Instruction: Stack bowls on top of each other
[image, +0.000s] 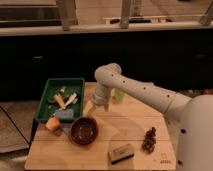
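Note:
One glossy dark brown bowl (83, 130) sits on the wooden table (135, 125) near its front left, open side up. I see no second bowl apart from it; whether another is nested inside it I cannot tell. My gripper (95, 106) hangs from the white arm (140, 90) just above and behind the bowl, a little to its right, next to the green tray (46, 97). A pale yellowish piece shows at its tip.
The green tray at back left holds several small items. An orange-yellow fruit (53, 123) lies left of the bowl. A sponge-like block (121, 153) lies at the front. A dark grape-like cluster (149, 139) is at right. A pale green cup (118, 96) stands behind the arm.

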